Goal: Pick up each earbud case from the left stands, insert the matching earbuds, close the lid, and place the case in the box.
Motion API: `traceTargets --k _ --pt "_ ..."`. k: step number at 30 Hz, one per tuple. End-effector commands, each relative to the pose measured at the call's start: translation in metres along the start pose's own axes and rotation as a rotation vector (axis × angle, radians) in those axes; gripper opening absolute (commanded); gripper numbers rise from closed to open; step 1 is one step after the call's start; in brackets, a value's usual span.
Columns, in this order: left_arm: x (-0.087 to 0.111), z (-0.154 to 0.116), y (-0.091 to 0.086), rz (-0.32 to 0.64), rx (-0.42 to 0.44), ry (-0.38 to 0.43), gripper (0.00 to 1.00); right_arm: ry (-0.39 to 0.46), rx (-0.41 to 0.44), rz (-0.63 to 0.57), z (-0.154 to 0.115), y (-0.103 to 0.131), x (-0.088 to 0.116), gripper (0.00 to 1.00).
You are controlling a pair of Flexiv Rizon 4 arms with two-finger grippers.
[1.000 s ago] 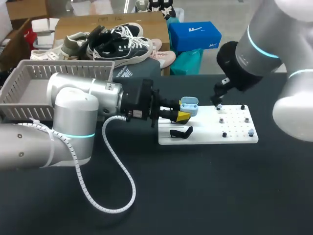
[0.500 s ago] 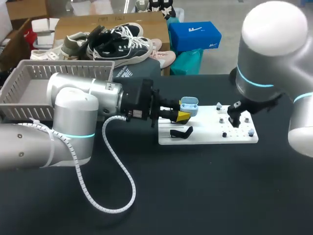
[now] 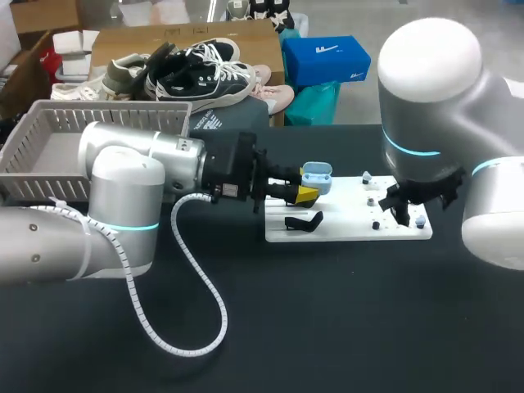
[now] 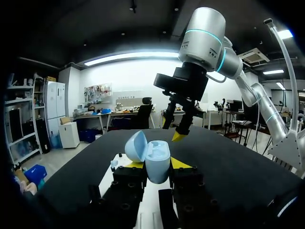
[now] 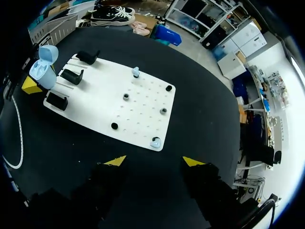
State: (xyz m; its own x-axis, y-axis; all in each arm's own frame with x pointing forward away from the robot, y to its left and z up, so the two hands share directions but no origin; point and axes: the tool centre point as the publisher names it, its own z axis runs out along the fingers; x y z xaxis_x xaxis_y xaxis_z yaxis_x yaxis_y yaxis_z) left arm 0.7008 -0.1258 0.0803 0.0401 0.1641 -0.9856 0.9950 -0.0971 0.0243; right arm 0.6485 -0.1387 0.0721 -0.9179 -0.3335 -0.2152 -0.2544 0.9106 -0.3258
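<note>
On the black table (image 3: 327,311), the left gripper (image 4: 157,164) clamps an open pale-blue earbud case (image 4: 151,157) between its yellow tips, lid up. The right gripper (image 5: 155,161), fingers spread wide, hangs above the white board (image 5: 95,102), with a pale-blue earbud (image 5: 155,142) just ahead.

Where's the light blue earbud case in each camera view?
Head view: light blue earbud case, open, held in the left claw at the white board's left edge.
Left wrist view: case between the claw's fingers, lid open.
Right wrist view: case off the board's far end, well ahead of the right claw.
Shared landmark: the white board.
</note>
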Motion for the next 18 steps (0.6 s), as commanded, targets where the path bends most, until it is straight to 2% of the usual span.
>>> traceTargets --k 1,4,7,13,18 --pt "0.000 0.001 0.000 0.001 -0.003 0.000 0.00 0.020 0.001 0.000 0.008 0.005 -0.003 0.49" --pt "0.000 0.001 0.000 0.001 -0.003 0.000 0.00 0.035 0.004 0.002 0.014 0.005 -0.002 0.50" --pt "0.000 0.001 0.000 0.001 -0.003 0.000 0.00 0.052 0.001 0.005 0.019 0.005 -0.001 0.67" --pt "0.000 0.001 0.000 0.001 -0.003 0.000 0.00 0.072 -0.005 0.013 0.028 0.004 0.000 0.64" --pt "0.000 0.001 0.000 0.001 -0.003 0.000 0.00 0.080 -0.008 0.020 0.034 0.002 -0.002 0.53"
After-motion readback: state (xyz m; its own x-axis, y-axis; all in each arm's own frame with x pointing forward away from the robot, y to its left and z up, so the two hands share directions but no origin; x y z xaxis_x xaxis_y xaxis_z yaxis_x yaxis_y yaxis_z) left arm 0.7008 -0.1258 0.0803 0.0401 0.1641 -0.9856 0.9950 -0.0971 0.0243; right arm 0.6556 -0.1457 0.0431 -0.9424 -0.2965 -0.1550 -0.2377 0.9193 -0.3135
